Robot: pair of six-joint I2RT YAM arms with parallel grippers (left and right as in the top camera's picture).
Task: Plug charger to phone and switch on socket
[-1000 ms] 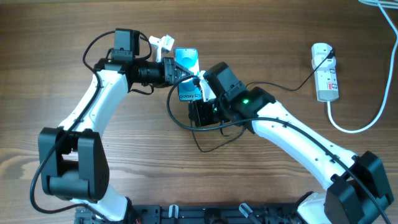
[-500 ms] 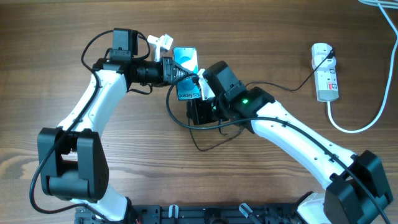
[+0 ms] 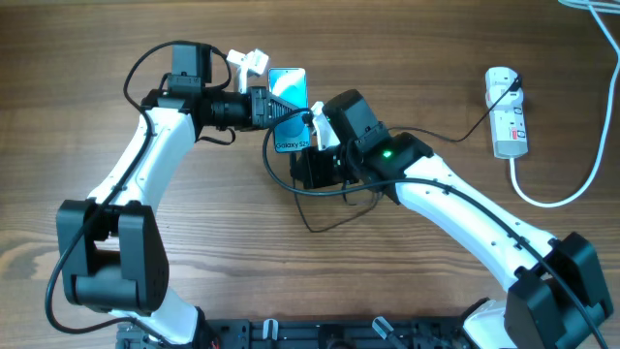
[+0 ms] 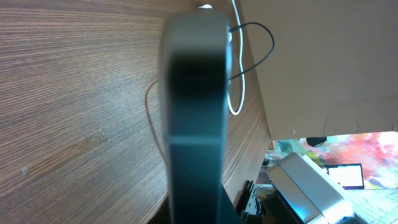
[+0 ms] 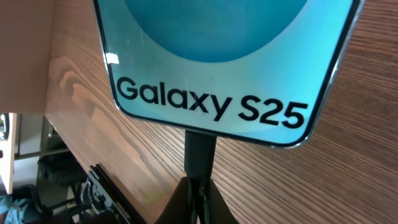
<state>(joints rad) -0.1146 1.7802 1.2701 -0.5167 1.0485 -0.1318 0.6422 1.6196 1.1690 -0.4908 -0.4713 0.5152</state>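
The phone (image 3: 291,105) with its teal screen is held above the table, gripped at its side by my left gripper (image 3: 274,107). In the left wrist view the phone (image 4: 196,124) stands edge-on and hides the fingers. My right gripper (image 3: 306,155) is shut on the charger just behind its black connector (image 5: 200,155). The connector's front end meets the phone's lower edge below the "Galaxy S25" text (image 5: 214,102), and its metal tip does not show. The charger's thin black cable (image 3: 455,136) runs right to the white socket (image 3: 507,111), where its plug sits.
A thick white cord (image 3: 572,184) curves from the socket towards the right table edge. Slack black cable (image 3: 325,218) loops on the wood under my right arm. A black rail (image 3: 291,334) lies along the near edge.
Both grippers, with the phone and connector between them, have shifted slightly towards the far side of the table. Both grips are unchanged.
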